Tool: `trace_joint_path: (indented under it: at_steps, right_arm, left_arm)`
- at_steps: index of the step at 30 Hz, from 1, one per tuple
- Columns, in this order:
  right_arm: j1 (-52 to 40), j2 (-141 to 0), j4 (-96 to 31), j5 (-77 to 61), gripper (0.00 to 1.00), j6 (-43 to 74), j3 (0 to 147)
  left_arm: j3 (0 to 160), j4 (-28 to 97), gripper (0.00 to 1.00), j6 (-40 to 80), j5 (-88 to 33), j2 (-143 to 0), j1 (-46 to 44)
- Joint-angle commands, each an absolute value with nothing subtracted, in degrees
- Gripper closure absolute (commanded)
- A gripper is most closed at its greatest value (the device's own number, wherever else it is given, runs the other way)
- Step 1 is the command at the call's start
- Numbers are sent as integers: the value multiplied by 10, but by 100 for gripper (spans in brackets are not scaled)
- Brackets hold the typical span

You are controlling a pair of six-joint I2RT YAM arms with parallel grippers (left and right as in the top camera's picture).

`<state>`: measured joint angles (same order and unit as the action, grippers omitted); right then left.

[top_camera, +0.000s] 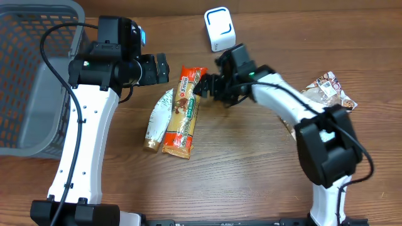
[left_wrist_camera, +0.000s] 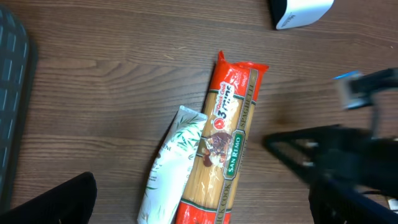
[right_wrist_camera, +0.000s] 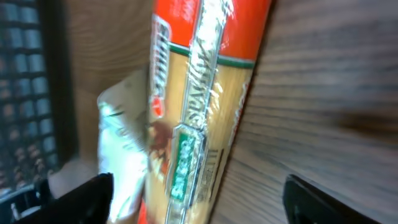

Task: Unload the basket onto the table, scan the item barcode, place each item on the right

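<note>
The item, a red and clear spaghetti pack (top_camera: 182, 113) (left_wrist_camera: 217, 149) (right_wrist_camera: 199, 106), lies flat on the wooden table; no barcode shows on it. A white pouch (top_camera: 157, 119) (left_wrist_camera: 171, 168) lies against its left side. My right gripper (top_camera: 202, 85) (right_wrist_camera: 196, 199) is open at the pack's far end, with its fingers (right_wrist_camera: 329, 199) still above the pack's right edge, not around the pack. My left gripper (top_camera: 164, 66) (left_wrist_camera: 199, 208) hangs open above both packs with nothing in it. The white scanner (top_camera: 220, 28) (left_wrist_camera: 298, 12) stands at the back.
A grey mesh basket (top_camera: 25, 75) fills the left side of the table. A crinkled snack bag (top_camera: 330, 91) lies at the right, past the right arm. The right arm shows blurred in the left wrist view, beside the pack.
</note>
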<state>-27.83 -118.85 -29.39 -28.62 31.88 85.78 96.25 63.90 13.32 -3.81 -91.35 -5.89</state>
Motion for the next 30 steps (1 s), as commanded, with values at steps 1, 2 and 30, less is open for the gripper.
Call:
trace_joint_path:
  at_steps: [1, 2, 30]
  right_arm:
    - [-310, -1206, -278, -217, 18, 385, 857]
    - [-319, -1208, -277, -201, 18, 392, 857]
    - [-351, -1216, -389, -122, 96, 304, 889]
  left_arm:
    - [973, 639, 0, 124, -36, -906, -60]
    - [973, 639, 0, 124, -36, -906, -60]
    - [973, 639, 0, 124, -36, -906, -60]
